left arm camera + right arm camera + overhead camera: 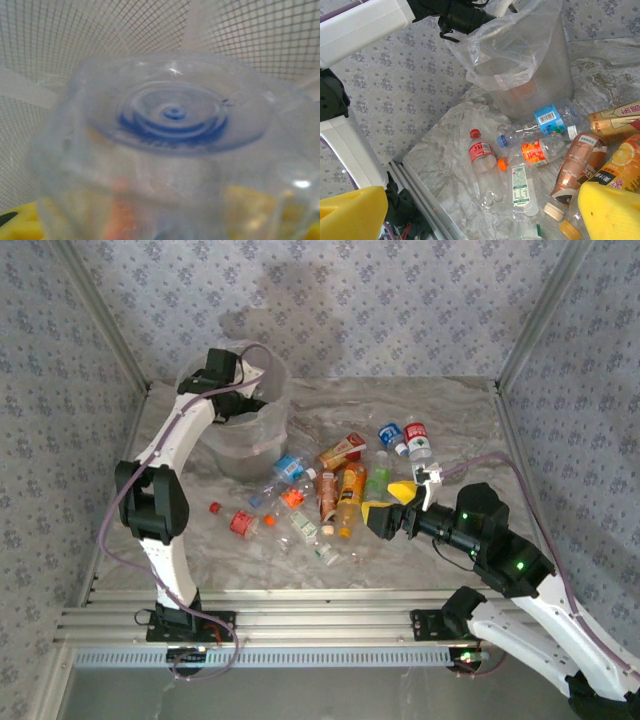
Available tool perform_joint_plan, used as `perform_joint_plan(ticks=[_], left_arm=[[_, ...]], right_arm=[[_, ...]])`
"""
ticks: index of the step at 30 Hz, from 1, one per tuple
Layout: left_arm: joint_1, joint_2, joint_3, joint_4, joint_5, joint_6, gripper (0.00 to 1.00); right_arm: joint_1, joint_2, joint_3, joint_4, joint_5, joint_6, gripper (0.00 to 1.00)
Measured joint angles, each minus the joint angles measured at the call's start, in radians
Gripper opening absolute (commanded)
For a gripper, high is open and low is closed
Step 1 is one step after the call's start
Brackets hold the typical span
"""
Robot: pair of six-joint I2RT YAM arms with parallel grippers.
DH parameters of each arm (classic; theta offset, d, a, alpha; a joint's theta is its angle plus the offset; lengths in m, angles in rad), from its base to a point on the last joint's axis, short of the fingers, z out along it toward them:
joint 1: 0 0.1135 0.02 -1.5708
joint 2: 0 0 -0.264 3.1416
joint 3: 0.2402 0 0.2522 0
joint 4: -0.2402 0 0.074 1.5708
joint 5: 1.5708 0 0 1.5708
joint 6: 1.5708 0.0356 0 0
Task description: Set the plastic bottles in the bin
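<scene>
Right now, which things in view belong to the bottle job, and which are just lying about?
Job: bin; clear bottle over it; scattered bottles, such as the red-labelled bottle and blue-labelled bottle.
Lying about: small orange cap, apparently loose; aluminium rails.

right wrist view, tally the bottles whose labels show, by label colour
red-label bottle: 1
blue-label bottle: 1
orange-label bottle: 2
white-and-green-label bottle: 1
brown-label bottle: 1
gold-and-red-label bottle: 1
total: 7
</scene>
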Motion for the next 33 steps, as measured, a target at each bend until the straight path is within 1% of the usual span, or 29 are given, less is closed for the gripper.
perform_joint_plan(ticks=[6,15,19,24,31,33], left_arm=[[0.000,0.000,-0.010,0.004,-0.011,0.001,0.75],[0.000,0.000,-0.003,-0.009,-0.014,-0.014,0.77],[0.000,-0.019,0.005,-0.012,-0.013,-0.034,0.81],[0.000,-0.096,0.005,-0.013,-0.002,-0.069,0.87],[0.000,-0.264,0.002,-0.002,0.040,-0.138,0.99],[0.000,-0.320,-0.016,0.019,0.061,-0.165,1.00]], right_arm=[[0.000,0.010,0.000,0.000,0.000,0.000,1.00],[0.000,0.022,0.000,-0.001,0.000,0.000,1.00],[0.000,0.029,0.000,-0.001,0.004,0.000,0.99],[-0.002,0.029,0.000,-0.001,0.023,0.000,0.98],[-0.013,0.055,0.003,-0.049,0.079,-0.008,0.95],[-0.024,0.076,0.012,-0.077,0.105,-0.017,0.94]])
